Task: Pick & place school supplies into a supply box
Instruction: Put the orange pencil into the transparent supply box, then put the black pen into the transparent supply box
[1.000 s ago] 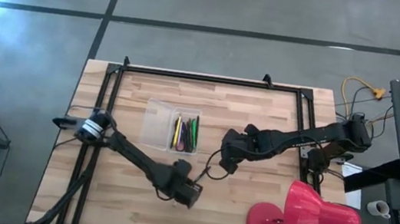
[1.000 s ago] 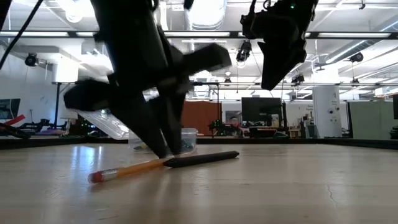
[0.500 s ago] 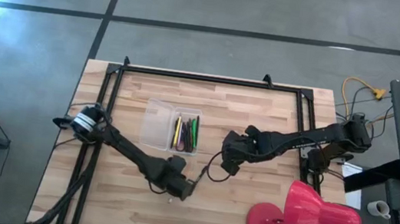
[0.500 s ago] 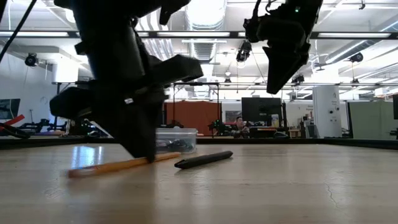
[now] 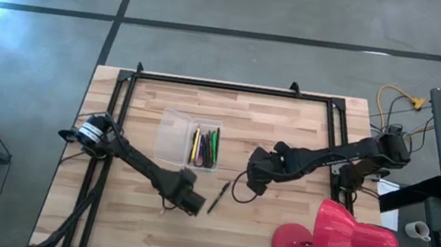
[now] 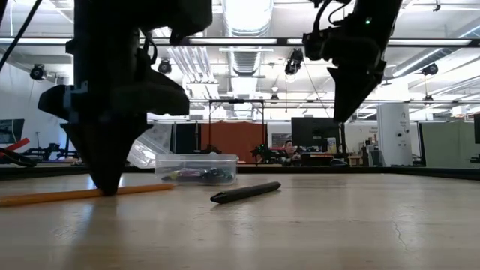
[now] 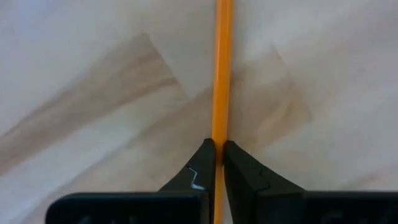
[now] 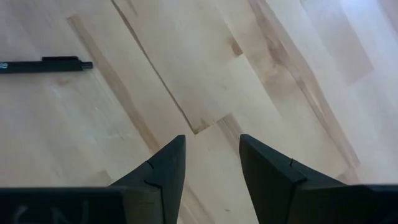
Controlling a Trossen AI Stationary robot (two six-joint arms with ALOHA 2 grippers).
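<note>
1. With its fingers pinched on the orange pencil [image 7: 222, 74], my left gripper [image 5: 189, 203] sits low on the worktop [image 5: 289, 124], on the near side of the supply box [image 5: 190, 141] and roughly level with its middle.
2. Pencil state: the low view shows it lying flat on the wood, not lifted. In the left wrist view its long axis runs straight ahead between the fingers, so the grip is square across the shaft.
3. Key relation: the box lies away from me, toward the far edge, near but apart from the left gripper. Its right compartment already holds several pens and pencils [image 5: 205, 148]; the left compartment looks bare.
4. Black pen [image 5: 217, 197] lies loose just right of the left gripper, between the two arms, its axis slanted toward the box.
5. Right gripper [image 5: 252, 181] hangs above the worktop with fingers spread, holding nothing; the pen shows off to one side in its wrist view.
6. Judgement: raise the pencil, turn it parallel to the box's contents, then release. The right arm is well placed for the pen.
</note>
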